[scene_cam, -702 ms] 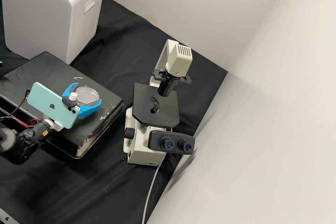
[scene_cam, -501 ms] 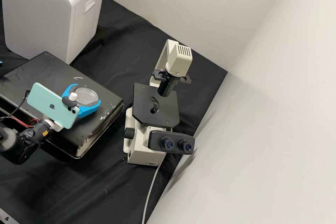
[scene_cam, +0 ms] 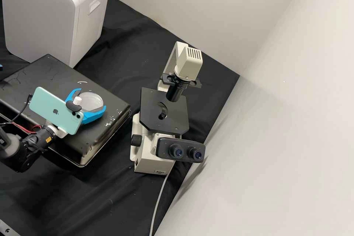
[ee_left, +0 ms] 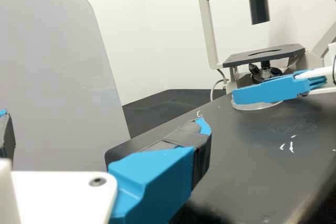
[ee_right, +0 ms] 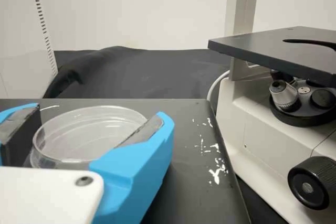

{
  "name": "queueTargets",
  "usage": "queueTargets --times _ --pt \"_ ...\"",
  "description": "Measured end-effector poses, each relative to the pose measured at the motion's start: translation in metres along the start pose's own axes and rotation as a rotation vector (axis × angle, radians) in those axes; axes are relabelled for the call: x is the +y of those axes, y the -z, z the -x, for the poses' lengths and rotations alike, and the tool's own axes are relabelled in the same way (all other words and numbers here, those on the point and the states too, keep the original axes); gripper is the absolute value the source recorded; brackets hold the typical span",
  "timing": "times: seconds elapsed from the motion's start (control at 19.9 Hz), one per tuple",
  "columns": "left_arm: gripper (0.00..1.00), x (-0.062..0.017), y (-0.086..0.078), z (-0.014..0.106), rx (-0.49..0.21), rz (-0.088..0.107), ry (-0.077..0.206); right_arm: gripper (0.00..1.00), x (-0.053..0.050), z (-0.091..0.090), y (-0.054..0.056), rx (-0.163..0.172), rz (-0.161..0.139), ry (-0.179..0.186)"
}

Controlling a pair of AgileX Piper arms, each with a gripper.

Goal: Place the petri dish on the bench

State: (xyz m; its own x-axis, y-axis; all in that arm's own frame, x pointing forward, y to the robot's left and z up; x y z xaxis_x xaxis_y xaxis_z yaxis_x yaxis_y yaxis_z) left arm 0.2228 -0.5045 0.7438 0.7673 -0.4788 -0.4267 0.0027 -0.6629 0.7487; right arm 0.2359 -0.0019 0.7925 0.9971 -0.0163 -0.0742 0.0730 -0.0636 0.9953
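- We pick up the dish (scene_cam: 90, 100) (ee_right: 84, 132) between the two blue fingers of the right gripper (scene_cam: 94, 99) (ee_right: 98, 115), one finger on each side of its rim.
- Both fingers press against the clear wall, so the right gripper is clamped on the dish.
- The dish is over the black case (scene_cam: 55, 77), near the corner closest to the microscope (scene_cam: 162, 132), not on the bench (scene_cam: 129, 51) cloth.
- From the left wrist we see the dish (ee_left: 256, 106) low on the case top (ee_left: 252, 161); its base looks to touch the surface, with a right finger (ee_left: 273, 88) lying across it.
- The left gripper (ee_left: 102, 124) has its fingers spread wide apart and sits low at the other end of the case, well apart from the dish.
- Beside the left gripper we have the white box (ee_left: 52, 77).
- Now the count: one dish, one case, one microscope, one white box (scene_cam: 48, 11).
- We also count one phone (scene_cam: 55, 110), mounted on the right wrist just behind the gripper.
- Two grippers, two blue fingers each.
- The case, the microscope and the white box all stand on the bench, the microscope just beside the case.
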Motion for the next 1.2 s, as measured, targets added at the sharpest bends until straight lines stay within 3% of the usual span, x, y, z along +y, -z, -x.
queueTargets --times 0.75,1.1,1.2 --pt "1.00 0.0027 -0.0005 0.0007 -0.001 -0.005 -0.010 1.00 0.0012 0.0000 -0.0018 -0.006 0.001 -0.003" --pt "1.00 0.0005 -0.0014 0.0027 0.000 -0.001 -0.001 1.00 0.0016 0.0002 -0.0012 -0.004 0.001 -0.005" --pt "1.00 0.0010 -0.0024 0.0026 -0.004 -0.009 -0.003 1.00 0.0028 0.0007 0.0001 0.002 0.006 -0.010"
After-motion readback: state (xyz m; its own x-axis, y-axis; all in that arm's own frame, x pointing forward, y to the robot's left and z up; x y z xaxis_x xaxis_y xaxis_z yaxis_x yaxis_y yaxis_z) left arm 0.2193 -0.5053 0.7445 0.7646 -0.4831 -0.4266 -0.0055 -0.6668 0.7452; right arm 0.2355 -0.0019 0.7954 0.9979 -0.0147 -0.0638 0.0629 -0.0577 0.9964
